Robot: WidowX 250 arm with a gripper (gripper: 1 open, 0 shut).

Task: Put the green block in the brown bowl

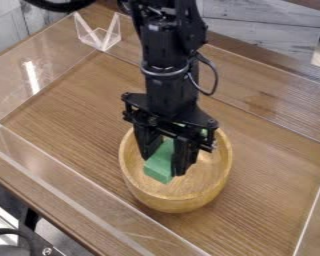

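Camera: gripper [168, 165] clamps green block [162, 159] (no writing legible).

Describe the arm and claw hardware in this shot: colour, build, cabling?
The arm is all black, built from chunky cylindrical segments. A black cable loops out along its side above the wrist. The claw is black too: a wide crossbar carrying straight, narrow fingers. No markings or labels are legible at this resolution.
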